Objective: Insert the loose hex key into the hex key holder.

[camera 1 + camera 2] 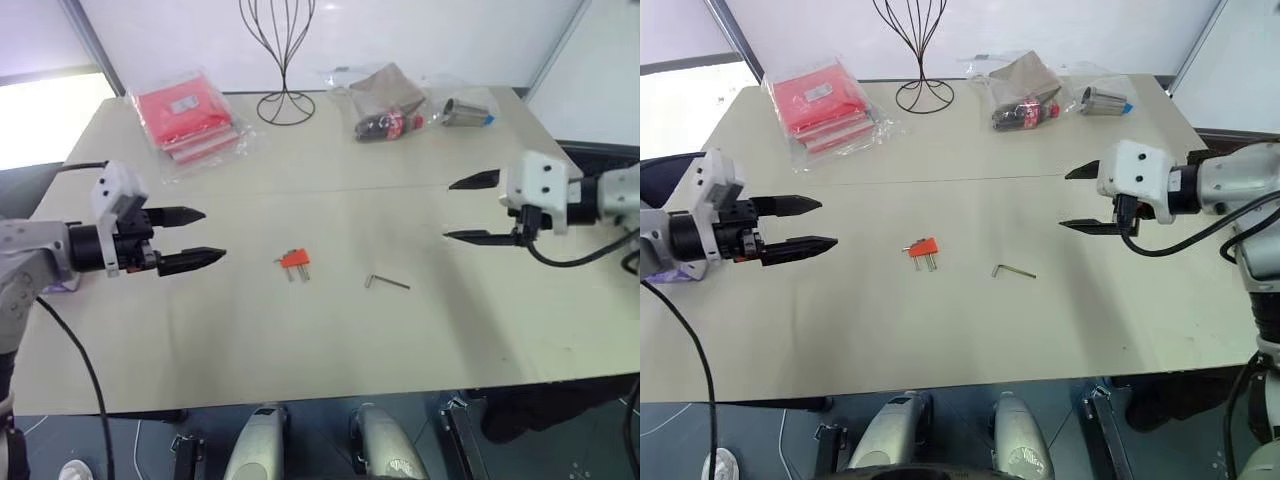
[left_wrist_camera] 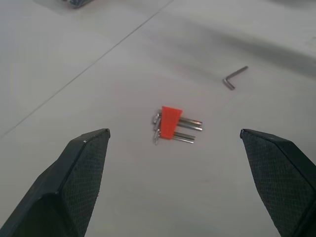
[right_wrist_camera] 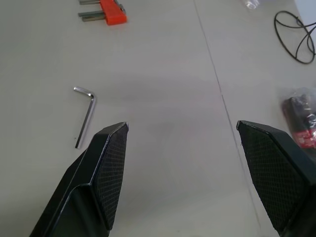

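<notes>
The loose hex key (image 1: 386, 282) lies flat on the beige table, a thin grey L-shaped rod, also seen in the right wrist view (image 3: 85, 116). A little to its left rests the orange hex key holder (image 1: 294, 259) with short grey keys sticking out (image 2: 171, 123). My left gripper (image 1: 200, 237) hovers open to the left of the holder, fingers pointing toward it. On the right, my right gripper (image 1: 470, 208) hangs open above the table, right of the loose key. Nothing sits between either pair of fingers.
Red packets in clear plastic (image 1: 188, 115) lie at the back left. A black wire stand (image 1: 285, 60) rises at the back centre. A bag with a dark bottle (image 1: 388, 100) and a small grey item (image 1: 466, 110) sit at the back right.
</notes>
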You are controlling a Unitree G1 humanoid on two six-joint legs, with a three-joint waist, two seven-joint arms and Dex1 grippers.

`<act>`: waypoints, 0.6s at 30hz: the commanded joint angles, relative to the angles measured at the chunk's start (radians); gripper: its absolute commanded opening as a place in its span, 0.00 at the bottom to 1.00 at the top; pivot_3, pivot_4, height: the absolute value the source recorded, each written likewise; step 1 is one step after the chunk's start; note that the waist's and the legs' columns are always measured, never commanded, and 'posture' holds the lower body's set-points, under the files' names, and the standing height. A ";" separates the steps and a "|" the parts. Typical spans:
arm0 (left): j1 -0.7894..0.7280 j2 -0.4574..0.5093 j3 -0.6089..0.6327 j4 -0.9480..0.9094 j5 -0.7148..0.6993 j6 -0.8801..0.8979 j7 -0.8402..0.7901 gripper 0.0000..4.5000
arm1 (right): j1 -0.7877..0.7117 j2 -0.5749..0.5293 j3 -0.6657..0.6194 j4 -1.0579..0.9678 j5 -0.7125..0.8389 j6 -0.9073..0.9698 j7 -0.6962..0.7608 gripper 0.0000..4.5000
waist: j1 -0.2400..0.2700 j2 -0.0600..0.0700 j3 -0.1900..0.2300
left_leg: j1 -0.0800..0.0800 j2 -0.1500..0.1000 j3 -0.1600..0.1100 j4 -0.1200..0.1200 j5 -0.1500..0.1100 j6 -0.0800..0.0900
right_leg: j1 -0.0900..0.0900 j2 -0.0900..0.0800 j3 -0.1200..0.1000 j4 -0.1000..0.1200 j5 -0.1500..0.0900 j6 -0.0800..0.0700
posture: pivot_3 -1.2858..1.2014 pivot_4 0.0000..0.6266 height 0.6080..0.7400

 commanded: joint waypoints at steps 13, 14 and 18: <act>-0.002 -0.012 0.003 -0.046 -0.028 0.010 0.016 0.98 | -0.047 0.018 0.017 0.019 -0.016 -0.041 0.013 0.81 | 0.000 0.000 0.000 | 0.000 0.000 0.001 0.000 0.000 0.000 | 0.000 0.000 0.000 0.000 0.001 0.001 | 0.52 0.24 1.00; -0.001 -0.012 0.003 -0.048 -0.028 0.010 0.016 0.98 | -0.051 0.021 0.018 0.020 -0.017 -0.040 0.013 0.81 | 0.000 0.000 0.000 | 0.000 0.000 0.001 0.000 0.000 0.000 | -0.001 0.000 0.000 0.000 0.001 0.001 | 0.52 0.24 1.00; 0.003 -0.012 0.004 -0.056 -0.028 0.011 0.019 0.98 | -0.058 0.026 0.024 0.023 -0.020 -0.043 0.018 0.81 | 0.000 0.000 0.000 | 0.000 0.000 0.001 0.000 0.000 0.000 | -0.001 0.000 0.000 0.000 0.001 0.001 | 0.52 0.24 1.00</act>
